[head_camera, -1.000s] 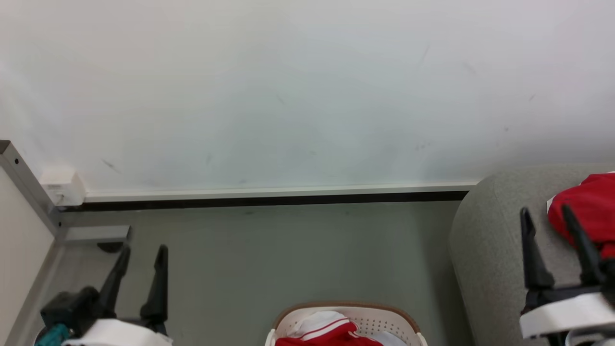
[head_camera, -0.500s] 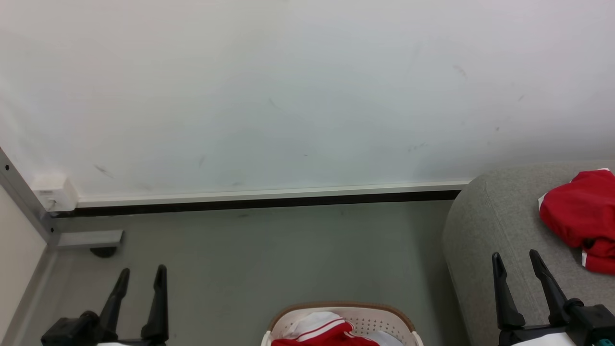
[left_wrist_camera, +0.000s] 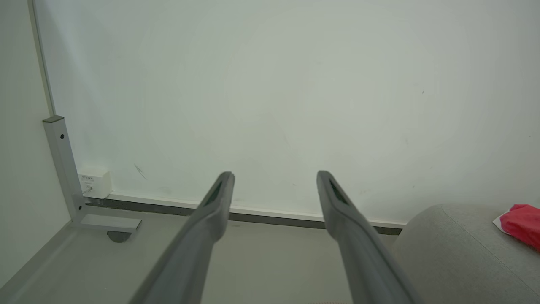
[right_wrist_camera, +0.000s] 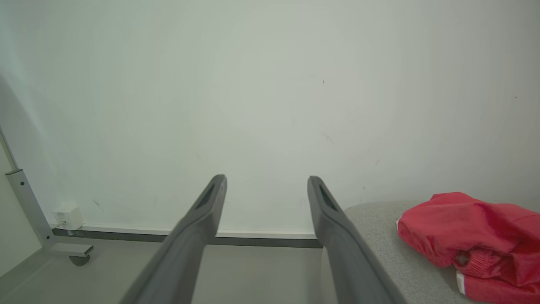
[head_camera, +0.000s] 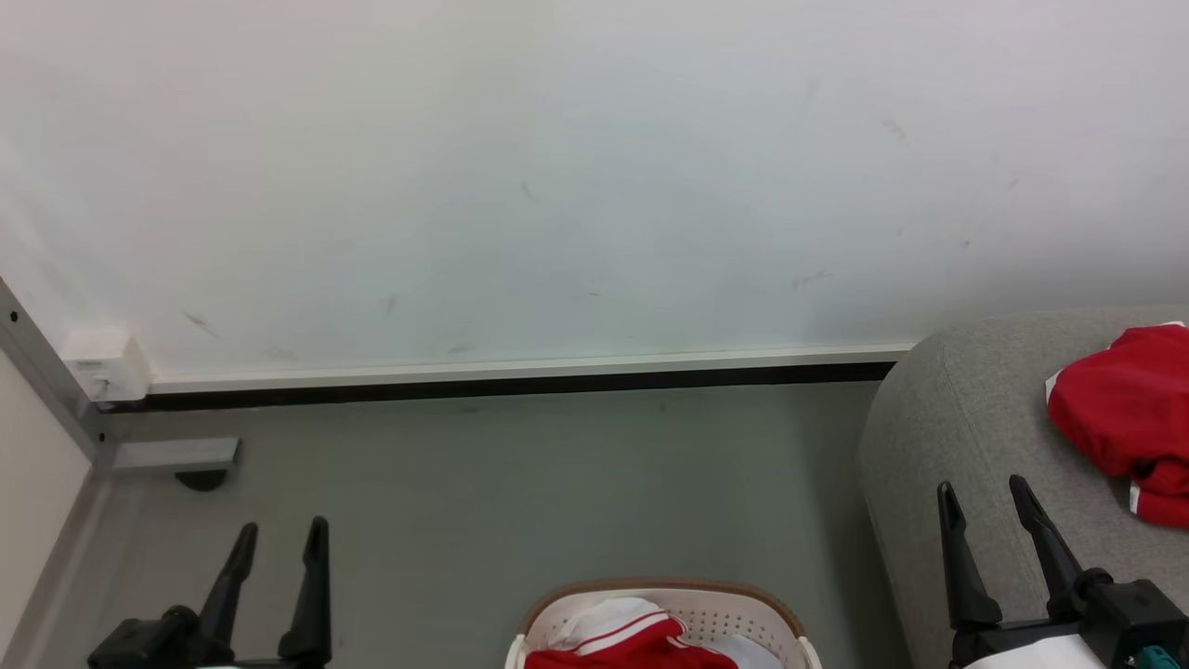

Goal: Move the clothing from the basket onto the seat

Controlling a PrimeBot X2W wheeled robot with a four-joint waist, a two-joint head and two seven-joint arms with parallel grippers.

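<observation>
The cream basket (head_camera: 743,606) with a brown rim pokes up at the bottom centre of the head view, holding red clothing (head_camera: 636,646) with white collar and stripes. A second red garment (head_camera: 1119,409) lies on the grey seat (head_camera: 966,418) at the right, also visible as red clothing (right_wrist_camera: 472,234) on the seat (right_wrist_camera: 371,223) in the right wrist view. My right gripper (head_camera: 983,494) is open and empty over the seat's near corner, short of the garment. My left gripper (head_camera: 283,535) is open and empty over the floor, left of the basket.
A white wall (head_camera: 557,186) with a dark skirting strip runs behind the grey-green floor (head_camera: 520,483). A grey metal post with a foot and caster (head_camera: 176,457) and a small white box (head_camera: 102,364) stand at the left.
My right gripper has drawn back down and left from the red garment on the seat, leaving it lying there. My left gripper has sunk slightly in the picture. The camera has shifted a little.
</observation>
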